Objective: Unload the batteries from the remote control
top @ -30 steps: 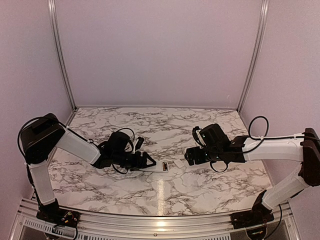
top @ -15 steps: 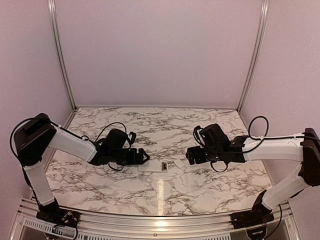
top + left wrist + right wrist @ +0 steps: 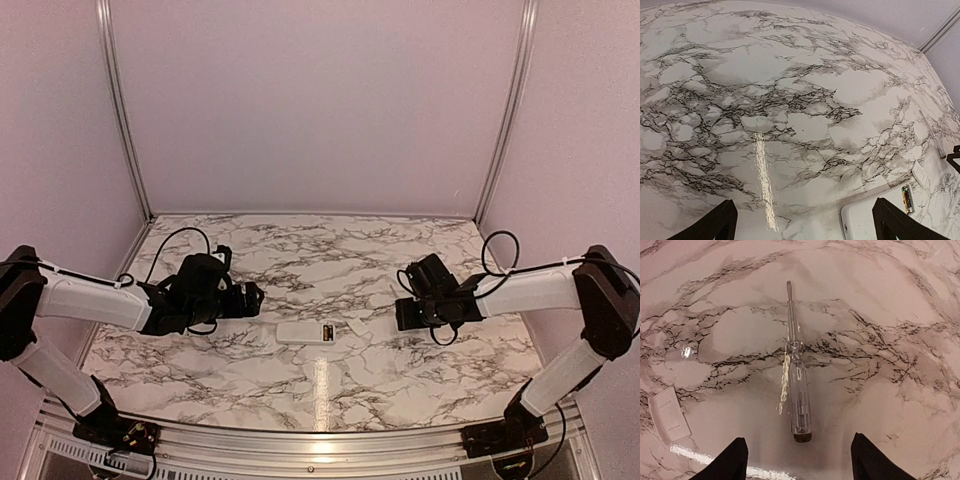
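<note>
The white remote control [image 3: 300, 332] lies flat at the table's middle, its battery bay open with two gold-brown batteries [image 3: 327, 331] showing. In the left wrist view its rounded corner [image 3: 865, 224] sits at the bottom right, with two batteries side by side in the bay. My left gripper [image 3: 256, 295] is open and empty, left of the remote and apart from it, its fingers [image 3: 710, 226] spread wide. My right gripper [image 3: 400, 318] is open and empty, right of the remote.
A clear-handled screwdriver [image 3: 796, 390] lies on the marble just ahead of my right gripper [image 3: 797, 460], between its fingers [image 3: 875, 459] but untouched. The white battery cover [image 3: 669, 415] lies loose to its left. Booth walls close the back and sides.
My left gripper has pulled back to the left, away from the remote, leaving it lying free. My right gripper has drawn back a little to the right.
</note>
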